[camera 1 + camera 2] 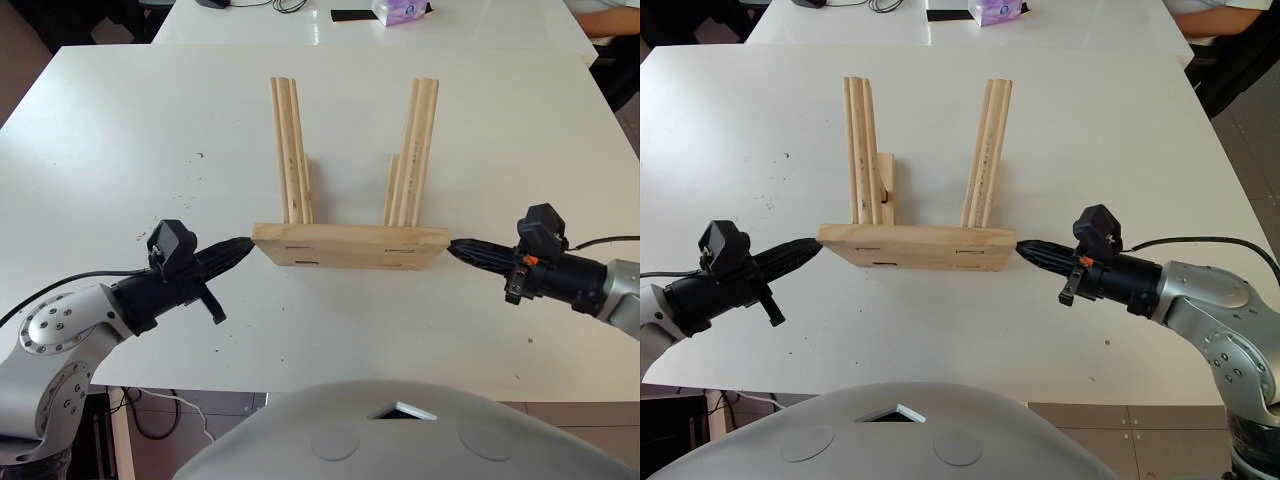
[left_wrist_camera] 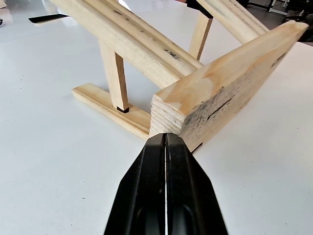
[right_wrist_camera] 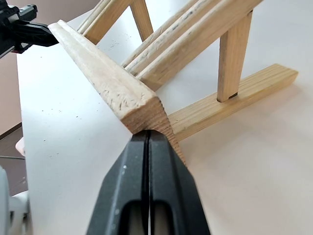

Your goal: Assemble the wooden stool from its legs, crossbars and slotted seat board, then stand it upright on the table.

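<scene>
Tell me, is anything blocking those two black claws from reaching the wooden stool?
Nothing visible does. The left gripper and the right gripper, both shut, touch opposite ends of the seat board with their tips.

The left arm (image 1: 75,335) lay low and nearly level, coming in from the left; the left gripper (image 1: 243,246) pointed rightward, its fingers (image 2: 146,196) pressed together with no gap between them. The right arm (image 1: 615,295) mirrored it from the other side; the right gripper (image 1: 457,247) pointed leftward, fingers (image 3: 168,196) likewise closed tight; the two tips faced each other, well apart.
</scene>
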`<state>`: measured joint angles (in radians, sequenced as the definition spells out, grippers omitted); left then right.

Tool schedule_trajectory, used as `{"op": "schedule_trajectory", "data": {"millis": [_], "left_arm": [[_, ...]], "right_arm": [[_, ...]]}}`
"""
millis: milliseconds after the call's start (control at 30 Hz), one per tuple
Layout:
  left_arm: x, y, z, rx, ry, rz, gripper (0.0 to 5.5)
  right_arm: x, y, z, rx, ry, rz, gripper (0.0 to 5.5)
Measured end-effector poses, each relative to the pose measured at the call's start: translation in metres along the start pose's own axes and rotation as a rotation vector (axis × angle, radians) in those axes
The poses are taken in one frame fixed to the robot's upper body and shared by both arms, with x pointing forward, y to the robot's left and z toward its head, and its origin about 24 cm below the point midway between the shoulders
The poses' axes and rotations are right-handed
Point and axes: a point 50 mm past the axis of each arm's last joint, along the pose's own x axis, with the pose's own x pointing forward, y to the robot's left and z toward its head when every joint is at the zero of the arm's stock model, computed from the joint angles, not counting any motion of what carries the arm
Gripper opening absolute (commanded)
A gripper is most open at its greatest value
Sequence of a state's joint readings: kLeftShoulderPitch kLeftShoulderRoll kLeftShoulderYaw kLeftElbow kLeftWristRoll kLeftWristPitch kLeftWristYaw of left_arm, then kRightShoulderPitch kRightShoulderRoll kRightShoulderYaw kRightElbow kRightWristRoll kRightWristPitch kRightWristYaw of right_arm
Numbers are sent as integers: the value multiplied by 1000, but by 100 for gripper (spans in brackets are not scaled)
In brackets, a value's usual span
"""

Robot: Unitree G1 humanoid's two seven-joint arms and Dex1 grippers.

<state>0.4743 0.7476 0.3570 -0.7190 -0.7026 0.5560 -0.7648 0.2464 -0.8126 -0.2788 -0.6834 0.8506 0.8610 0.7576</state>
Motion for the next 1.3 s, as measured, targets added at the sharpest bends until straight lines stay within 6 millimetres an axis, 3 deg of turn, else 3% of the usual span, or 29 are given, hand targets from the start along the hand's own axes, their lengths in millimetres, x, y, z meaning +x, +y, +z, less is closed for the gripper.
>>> {"op": "schedule_trajectory", "data": {"millis": [333, 467, 567, 667, 800, 867, 1033, 1300], "left_arm": [[11, 15, 2, 41, -69, 64, 3], [1, 21, 11, 43, -110, 33, 3], [-10, 26, 2, 14, -58, 27, 3], [-25, 41, -18, 43, 71, 79, 0], [-24, 42, -54, 92, 281, -9, 64], [-9, 41, -54, 113, 261, -90, 101], [33, 54, -53, 241, 242, -216, 176], [45, 70, -56, 366, 255, -252, 306]], "right_arm": [[0, -7, -3, -17, -35, 34, 0], [-15, -28, -7, -45, -16, -36, 0], [-30, -44, -20, -54, 52, -126, 0], [-35, -46, -30, -120, 141, -124, 19], [-30, -38, -51, -194, 284, 6, 71], [-21, -35, -52, -206, 285, 81, 107], [4, -49, -40, -277, 254, 131, 179], [18, -57, -40, -288, 287, 212, 305]]}}
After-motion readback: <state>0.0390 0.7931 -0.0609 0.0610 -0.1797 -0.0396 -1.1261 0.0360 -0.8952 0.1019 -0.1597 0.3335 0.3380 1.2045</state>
